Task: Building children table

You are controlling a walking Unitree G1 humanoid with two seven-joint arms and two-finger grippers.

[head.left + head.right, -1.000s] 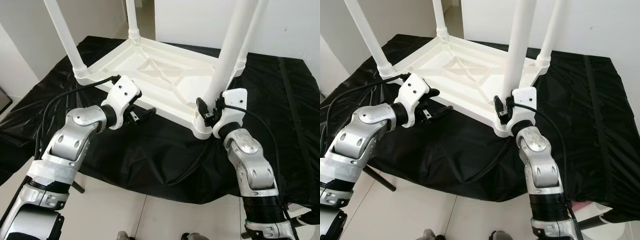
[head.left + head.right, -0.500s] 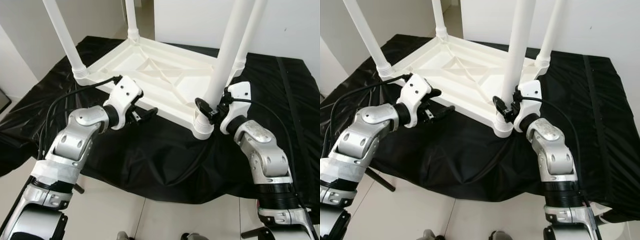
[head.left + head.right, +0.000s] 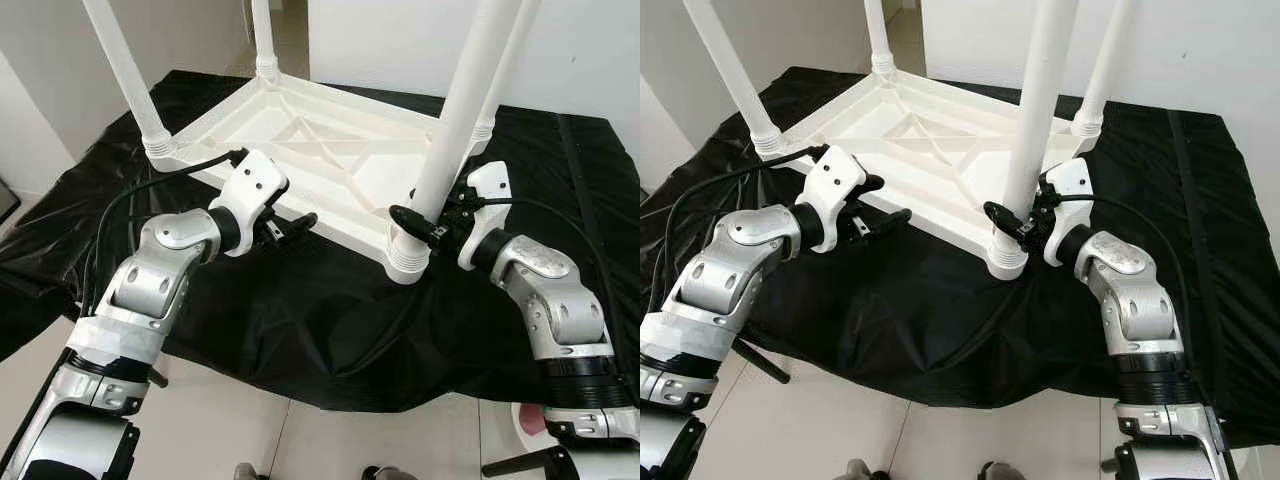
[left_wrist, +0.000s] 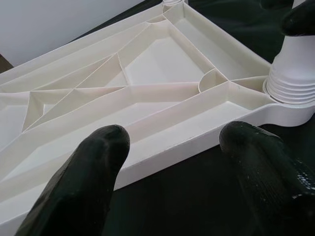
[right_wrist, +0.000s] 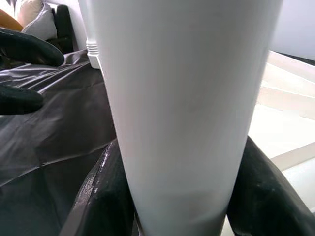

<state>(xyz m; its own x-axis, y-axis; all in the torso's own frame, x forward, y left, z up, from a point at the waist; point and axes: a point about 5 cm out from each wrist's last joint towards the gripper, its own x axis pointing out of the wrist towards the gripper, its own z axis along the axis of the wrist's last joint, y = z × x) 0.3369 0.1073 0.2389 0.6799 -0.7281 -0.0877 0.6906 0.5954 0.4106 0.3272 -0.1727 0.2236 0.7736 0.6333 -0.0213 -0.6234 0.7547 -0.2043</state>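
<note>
On the black cloth [image 3: 300, 330], white ribbed plastic tabletop [image 3: 320, 160] lying inverted; right gripper [image 3: 430, 226] is swinging outward around near white tubular leg [image 3: 455, 130]. Left wrist: left gripper [image 4: 177, 162] hanging released before tabletop's rim. Right wrist: fingers [image 5: 106, 189] clenched, grasping leg, probably seating it.

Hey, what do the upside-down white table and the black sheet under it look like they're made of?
The table looks like molded plastic with a smooth, slightly satin finish: its underside shows thin cast ribs, and the leg held by the right pincer seats in a ringed socket. The black sheet appears to be thin plastic film or coated fabric, judging by its glossy wrinkles; which one is unclear.
</note>
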